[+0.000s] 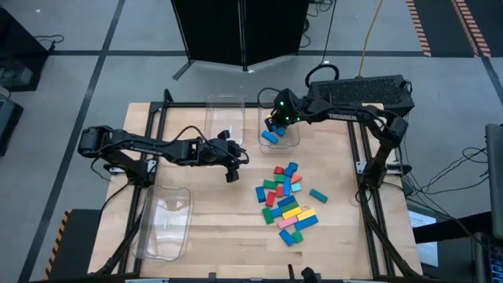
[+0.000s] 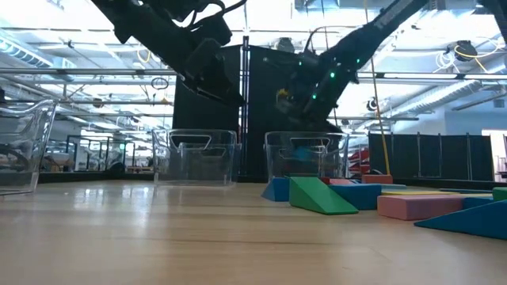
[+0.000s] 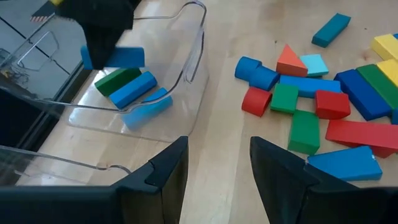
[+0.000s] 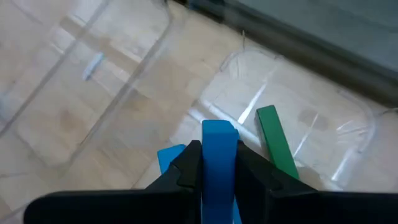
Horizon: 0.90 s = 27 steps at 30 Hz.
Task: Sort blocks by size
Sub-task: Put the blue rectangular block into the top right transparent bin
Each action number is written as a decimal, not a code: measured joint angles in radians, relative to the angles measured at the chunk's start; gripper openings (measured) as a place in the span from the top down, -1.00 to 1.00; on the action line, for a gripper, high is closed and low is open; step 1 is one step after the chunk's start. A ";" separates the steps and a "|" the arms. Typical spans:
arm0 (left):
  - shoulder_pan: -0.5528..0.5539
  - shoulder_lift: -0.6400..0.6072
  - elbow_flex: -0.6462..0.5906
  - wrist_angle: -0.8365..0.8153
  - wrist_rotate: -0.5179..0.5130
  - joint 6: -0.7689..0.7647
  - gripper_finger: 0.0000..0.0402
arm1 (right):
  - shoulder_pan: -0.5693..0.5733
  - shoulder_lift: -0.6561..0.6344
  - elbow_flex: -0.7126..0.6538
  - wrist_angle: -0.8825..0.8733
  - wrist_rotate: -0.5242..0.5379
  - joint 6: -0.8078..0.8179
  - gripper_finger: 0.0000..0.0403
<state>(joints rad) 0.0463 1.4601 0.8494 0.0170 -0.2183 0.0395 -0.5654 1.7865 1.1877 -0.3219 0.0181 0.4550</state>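
Observation:
My right gripper (image 1: 273,122) hovers over a clear bin (image 1: 294,141) at the far middle of the table, shut on a blue block (image 4: 219,134). A green block (image 4: 277,146) and two blue blocks (image 3: 134,89) lie on the bin's floor. A pile of blocks (image 1: 284,200) in blue, green, red, yellow and cyan lies on the table right of centre, one cyan block (image 1: 317,195) a little apart. My left gripper (image 3: 217,168) stands open above the table's middle, left of the pile, with nothing between its fingers. My right gripper pinches the blue block between its two fingers, on two opposite sides (image 4: 219,163). One end of the block sticks out beyond the fingertips. The fingers come slanting down from the table's right. The block (image 3: 118,58) hangs clear above the bin's floor.
A second clear bin (image 1: 224,114) stands left of the first at the far edge. A third bin (image 1: 165,224) lies at the near left. Bare wood stretches between the left gripper and the near edge.

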 joint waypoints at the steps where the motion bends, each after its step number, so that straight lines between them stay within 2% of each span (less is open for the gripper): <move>1: 0.000 0.000 0.000 0.001 0.000 0.001 0.14 | -0.005 0.013 0.000 0.010 -0.012 -0.001 0.74; 8: 0.001 0.000 0.000 0.011 -0.004 0.029 0.14 | -0.010 0.067 0.000 0.022 -0.026 -0.012 0.74; 20: 0.027 0.000 0.000 0.029 -0.008 0.029 0.14 | -0.010 0.068 0.000 0.028 -0.016 -0.005 0.61; 27: 0.027 0.000 0.000 0.028 -0.007 0.053 0.14 | -0.010 0.068 0.000 0.059 -0.016 -0.004 0.60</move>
<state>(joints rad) 0.0734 1.4601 0.8494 0.0452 -0.2256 0.0928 -0.5758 1.8542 1.1877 -0.2626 0.0017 0.4515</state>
